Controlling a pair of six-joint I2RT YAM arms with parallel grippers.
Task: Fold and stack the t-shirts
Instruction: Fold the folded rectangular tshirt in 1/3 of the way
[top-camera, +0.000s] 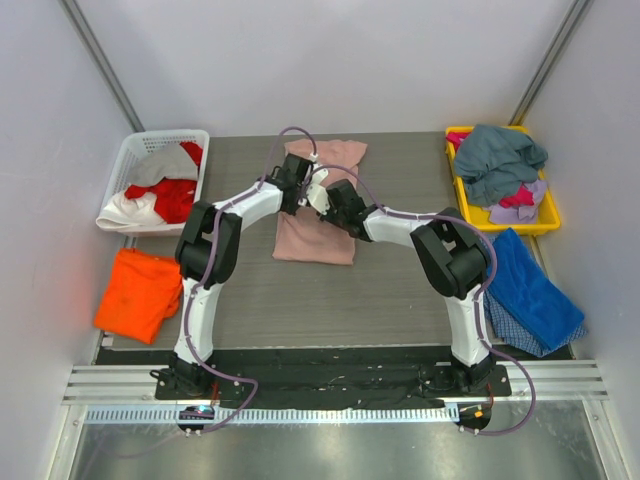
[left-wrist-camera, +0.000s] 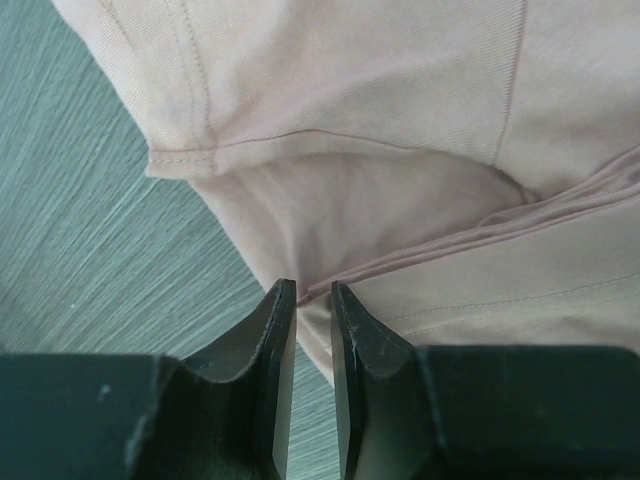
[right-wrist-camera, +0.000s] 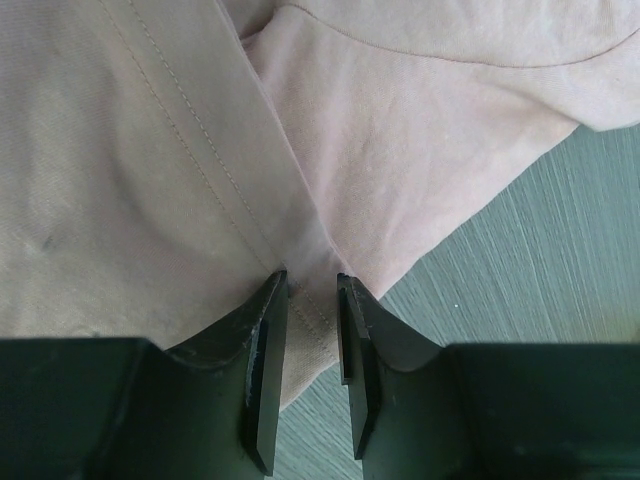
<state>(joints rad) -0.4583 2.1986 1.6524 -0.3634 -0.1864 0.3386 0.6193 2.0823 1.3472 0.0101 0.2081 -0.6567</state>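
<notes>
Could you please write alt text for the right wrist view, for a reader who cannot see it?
The right end effector holds its two dark fingers slightly apart at the edge of a dusty-pink t-shirt. The shirt fills most of the view, a stitched seam running diagonally; grey wood-grain table shows at lower right.

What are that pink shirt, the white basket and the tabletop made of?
Pink shirt: soft matte fabric, likely cotton jersey; fine weave and stitched hems show. White basket: probably moulded plastic, given its slotted walls. Tabletop: grey wood-grain finish, perhaps laminate; streaky lines, matte.
</notes>
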